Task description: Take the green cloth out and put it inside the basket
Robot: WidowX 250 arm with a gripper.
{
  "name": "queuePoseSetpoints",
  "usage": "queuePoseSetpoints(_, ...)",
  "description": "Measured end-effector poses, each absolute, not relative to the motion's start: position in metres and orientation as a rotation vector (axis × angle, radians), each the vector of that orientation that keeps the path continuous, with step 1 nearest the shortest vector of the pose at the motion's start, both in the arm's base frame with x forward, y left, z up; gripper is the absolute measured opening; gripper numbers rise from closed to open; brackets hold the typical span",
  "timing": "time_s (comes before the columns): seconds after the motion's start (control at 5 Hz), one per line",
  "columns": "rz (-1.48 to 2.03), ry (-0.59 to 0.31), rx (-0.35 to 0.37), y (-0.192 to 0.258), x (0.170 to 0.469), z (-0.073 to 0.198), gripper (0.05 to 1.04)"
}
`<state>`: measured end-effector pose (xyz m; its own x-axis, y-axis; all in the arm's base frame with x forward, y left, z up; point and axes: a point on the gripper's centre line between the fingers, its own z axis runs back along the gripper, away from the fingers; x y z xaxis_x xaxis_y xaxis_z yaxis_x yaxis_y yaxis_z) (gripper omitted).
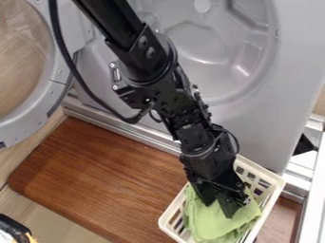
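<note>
The black gripper (219, 209) hangs down into the basket at the lower right, its tips against the green cloth. The green cloth (213, 225) lies bunched inside the cream plastic basket (270, 203), its folds on both sides of the gripper. Part of the cloth is hidden under the gripper, and whether the gripper holds any of it cannot be told.
Behind the arm is a grey washer or dryer front (257, 128) with a round recessed drum opening. Its round door (38, 107) stands open at the left. A brown wooden board (101, 178) lies left of the basket. A dark object (14, 228) is at the lower left corner.
</note>
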<state>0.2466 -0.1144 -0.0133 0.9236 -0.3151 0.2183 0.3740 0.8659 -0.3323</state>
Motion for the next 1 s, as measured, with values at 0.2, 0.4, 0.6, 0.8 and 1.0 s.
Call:
queuePoseSetpoints(0.2, -0.37, -0.187, -0.384, -0.116, 0.251, -0.001, 0.995)
queuePoseSetpoints(0.4, -0.382, -0.223, -0.383, -0.113, 0.255, 0.018, 1.003)
queuePoseSetpoints(0.6, -0.373, -0.299, -0.384, -0.108, 0.261, 0.047, 1.0)
queuePoseSetpoints(0.8, -0.379, -0.345, -0.407, -0.105, 0.26, 0.069, 1.0)
queuePoseSetpoints(1.0, -0.397, -0.377, -0.413, -0.102, 0.259, 0.083, 1.0)
